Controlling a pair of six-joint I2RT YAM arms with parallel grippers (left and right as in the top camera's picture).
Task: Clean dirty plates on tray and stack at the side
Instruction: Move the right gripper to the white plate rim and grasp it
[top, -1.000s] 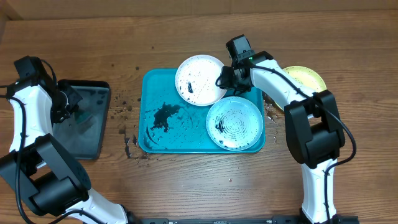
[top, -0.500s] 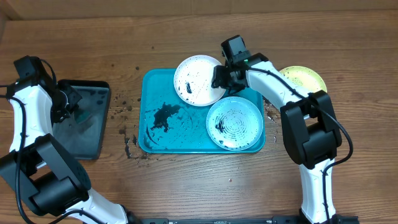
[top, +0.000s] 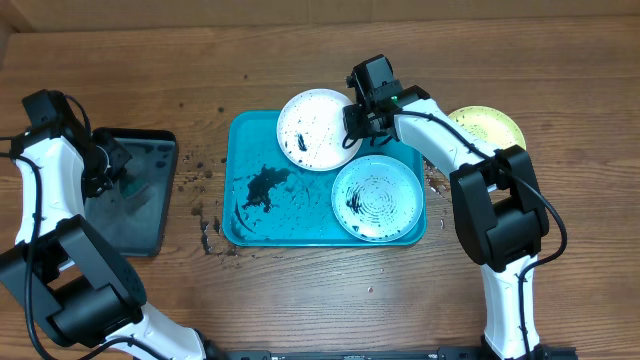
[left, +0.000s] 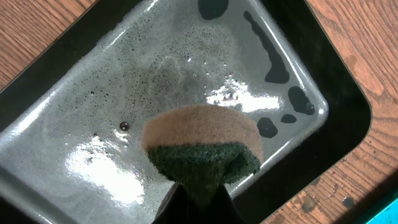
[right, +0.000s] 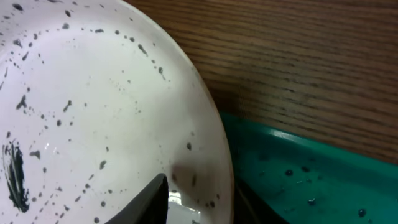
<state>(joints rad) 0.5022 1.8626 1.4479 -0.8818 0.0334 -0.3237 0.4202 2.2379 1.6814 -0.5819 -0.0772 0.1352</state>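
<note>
The white plate (top: 318, 130), speckled black, sits tilted over the far rim of the turquoise tray (top: 252, 225). My right gripper (top: 353, 127) is closing on the plate's right edge; the right wrist view shows the plate (right: 93, 124) between my fingers (right: 199, 199) above the tray (right: 311, 180). The light blue plate (top: 377, 198) lies in the tray's right half. The lime-green plate (top: 492, 128) lies on the table to the right, partly behind the arm. My left gripper (top: 108, 172) is shut on a sponge (left: 202, 146) over the black tray (left: 186, 74).
Black grime is smeared on the tray's left half (top: 265, 188). Dark crumbs are scattered on the wooden table (top: 205, 175) between the two trays. The black tray (top: 135, 195) holds soapy water.
My right gripper has drawn the white plate slightly left. The left arm has not moved.
</note>
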